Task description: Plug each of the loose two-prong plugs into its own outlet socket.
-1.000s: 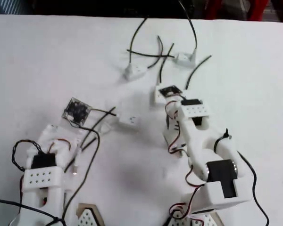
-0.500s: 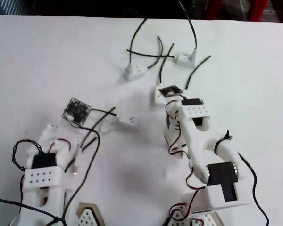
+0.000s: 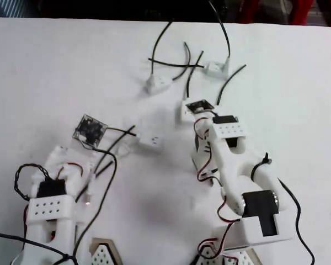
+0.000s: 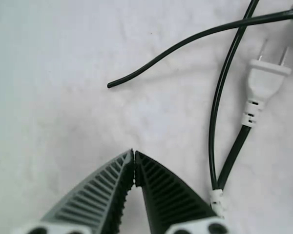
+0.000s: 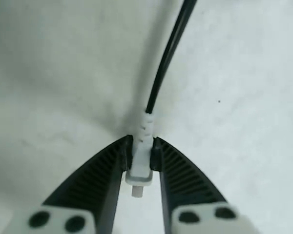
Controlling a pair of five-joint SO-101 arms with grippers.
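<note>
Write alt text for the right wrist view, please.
The right gripper is shut on a small white plastic two-prong plug, whose thin black cord runs away over the plain white table.

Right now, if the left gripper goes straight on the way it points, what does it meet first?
Likely the thin black cable near its loose end, past bare white table; the shut left gripper might pass over it, height unclear.
</note>
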